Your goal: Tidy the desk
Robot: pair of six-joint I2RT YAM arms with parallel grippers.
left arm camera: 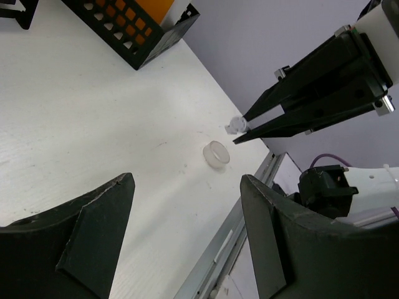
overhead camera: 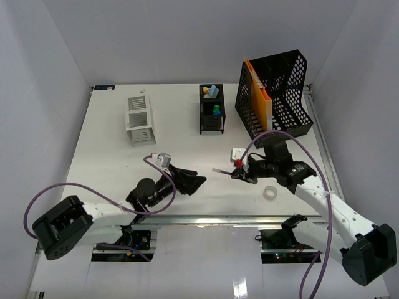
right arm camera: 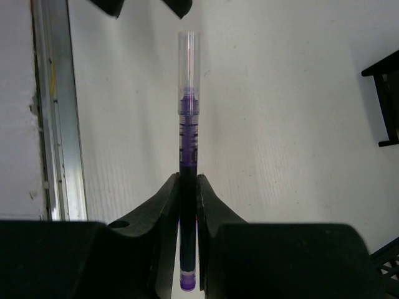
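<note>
White surface is spread under everything, with a black mesh rack parked at its far right. Well left of the rack, the left claw is held wide open, empty. Just in front of it, the right claw is clamped on a purple pen.

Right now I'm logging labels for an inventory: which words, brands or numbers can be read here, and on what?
No text can be read in any view.
pen, held in the right gripper: dark bands on the barrel, too blurred to read as print.
rack and tape roll: no label shows.
</note>
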